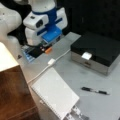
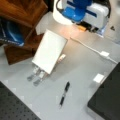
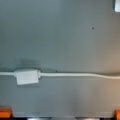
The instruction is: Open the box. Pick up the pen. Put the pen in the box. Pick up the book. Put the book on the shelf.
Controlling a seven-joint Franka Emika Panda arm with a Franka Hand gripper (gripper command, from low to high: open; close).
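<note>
My gripper shows in the wrist view; it is open and empty. Below my wrist a white cable (image 3: 75,74) crosses the bare desk (image 3: 60,32). The book (image 1: 55,93) leans on a stand by the shelf (image 1: 11,92): stiff, broad, best taken at an edge. The pen (image 1: 95,90) looks light, slippery; grip mid-barrel. Farthest, the box (image 1: 96,51) sits shut, contents hidden.
</note>
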